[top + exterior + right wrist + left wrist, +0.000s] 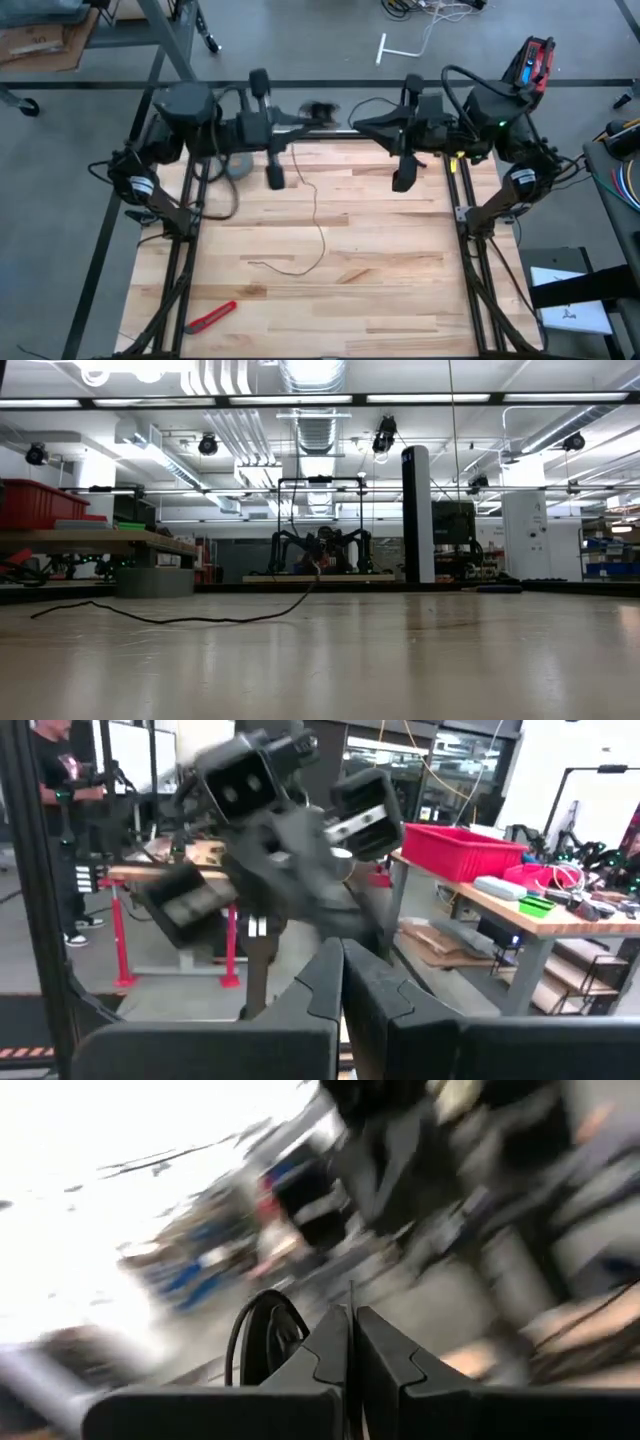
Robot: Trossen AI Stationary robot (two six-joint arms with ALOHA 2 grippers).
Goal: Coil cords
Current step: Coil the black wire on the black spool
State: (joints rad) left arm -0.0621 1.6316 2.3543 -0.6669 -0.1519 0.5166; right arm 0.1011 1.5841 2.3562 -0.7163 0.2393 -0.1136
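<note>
A thin black cord (318, 215) lies slack on the wooden table (400, 260). Its free end (250, 263) rests near the table's middle, and the cord climbs toward the far edge. In the low view the cord (200, 619) lies along the tabletop and rises at the far end. My left gripper (318, 112) is raised over the far edge and blurred; its fingers (330, 1342) are shut, with a black round reel (265, 1335) close beside them. My right gripper (358, 124) faces it from the right, shut and holding nothing (340, 950). My left gripper pinches a thin strand of the cord (350, 1292) between its two shut fingertips; the strand sticks out past the tips. The reel sits just beside one finger, and I cannot tell whether it touches. Below the gripper the cord hangs slack down onto the table.
A grey tape roll (238, 165) lies at the table's far left, under the left arm. A red utility knife (210, 317) lies near the front left corner. The arms' frames run along both side edges.
</note>
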